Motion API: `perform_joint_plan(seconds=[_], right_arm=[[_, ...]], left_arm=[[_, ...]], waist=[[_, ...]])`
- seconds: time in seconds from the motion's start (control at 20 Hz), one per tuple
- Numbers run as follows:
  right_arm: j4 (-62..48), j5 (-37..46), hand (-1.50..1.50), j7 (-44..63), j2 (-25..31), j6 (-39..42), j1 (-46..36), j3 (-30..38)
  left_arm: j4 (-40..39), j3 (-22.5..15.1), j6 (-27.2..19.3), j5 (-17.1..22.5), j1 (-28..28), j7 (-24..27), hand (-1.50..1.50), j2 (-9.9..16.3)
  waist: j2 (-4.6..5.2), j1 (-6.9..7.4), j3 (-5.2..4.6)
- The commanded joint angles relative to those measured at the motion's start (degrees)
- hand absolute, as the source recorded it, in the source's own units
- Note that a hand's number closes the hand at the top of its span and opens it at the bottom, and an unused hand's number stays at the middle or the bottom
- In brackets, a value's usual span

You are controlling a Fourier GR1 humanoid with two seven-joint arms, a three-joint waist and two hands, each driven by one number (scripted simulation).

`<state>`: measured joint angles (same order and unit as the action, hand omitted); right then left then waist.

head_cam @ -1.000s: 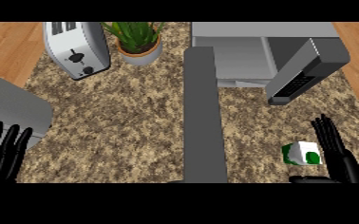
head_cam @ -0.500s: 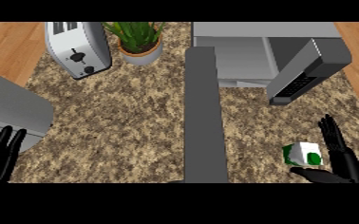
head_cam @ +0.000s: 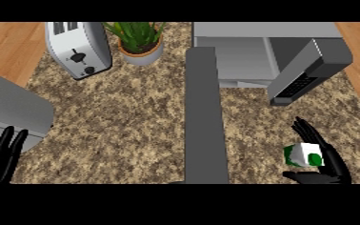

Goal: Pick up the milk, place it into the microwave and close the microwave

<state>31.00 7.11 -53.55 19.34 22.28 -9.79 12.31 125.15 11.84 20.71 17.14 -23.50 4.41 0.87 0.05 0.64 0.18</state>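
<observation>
A small white and green milk carton (head_cam: pixel 303 154) stands on the speckled counter at the lower right. My right hand (head_cam: pixel 329 162) is cupped against its right side, fingers curving around its far side and the thumb reaching under its near edge. The grey microwave (head_cam: pixel 246 52) sits at the back right with its door (head_cam: pixel 309 71) swung open toward me. My left hand (head_cam: pixel 10 153) rests open at the lower left edge, fingers up.
A silver toaster (head_cam: pixel 77 47) and a potted green plant (head_cam: pixel 139 40) stand at the back left. A long grey bar (head_cam: pixel 204 119) runs down the middle of the counter. A grey rounded object (head_cam: pixel 21 112) lies at the left edge.
My right hand has slid a little up and left, closing in around the milk carton. The left hand has barely moved.
</observation>
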Motion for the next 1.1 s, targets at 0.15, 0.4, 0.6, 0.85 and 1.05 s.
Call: perform_joint_plan(seconds=[0.15, 0.4, 0.6, 0.85, 1.05], right_arm=[[2.16, -1.28, 1.5, -13.63, -2.23, 2.13, 0.43, -1.34], [7.75, -5.56, 1.5, -12.0, -2.65, -0.24, 3.25, 0.96], [6.66, -9.52, 1.5, -8.44, -5.02, -3.63, -1.05, 3.61], [10.82, -10.52, 1.5, -4.43, -7.28, -10.93, -1.84, 4.25], [24.39, -10.94, 1.5, -0.32, -12.86, -11.62, 4.17, -0.36]], left_arm=[[-2.43, -0.01, 1.46, 0.35, 0.69, 1.21, -1.5, 0.13], [0.97, 0.84, 0.44, 1.72, -0.66, -0.77, -1.5, -0.34], [0.67, 1.84, 0.12, 2.67, 0.95, -2.14, -1.5, 0.59], [0.09, 3.28, 4.06, 4.36, -3.81, 0.57, -1.5, 0.06], [-4.22, 3.28, 5.12, 3.18, -0.85, 2.43, -1.5, 0.29]], waist=[[0.07, -0.13, -0.02], [-0.15, -0.46, -0.12], [-0.02, -0.27, -0.1], [-0.12, -0.12, -0.17], [-0.2, -0.66, -0.22]])
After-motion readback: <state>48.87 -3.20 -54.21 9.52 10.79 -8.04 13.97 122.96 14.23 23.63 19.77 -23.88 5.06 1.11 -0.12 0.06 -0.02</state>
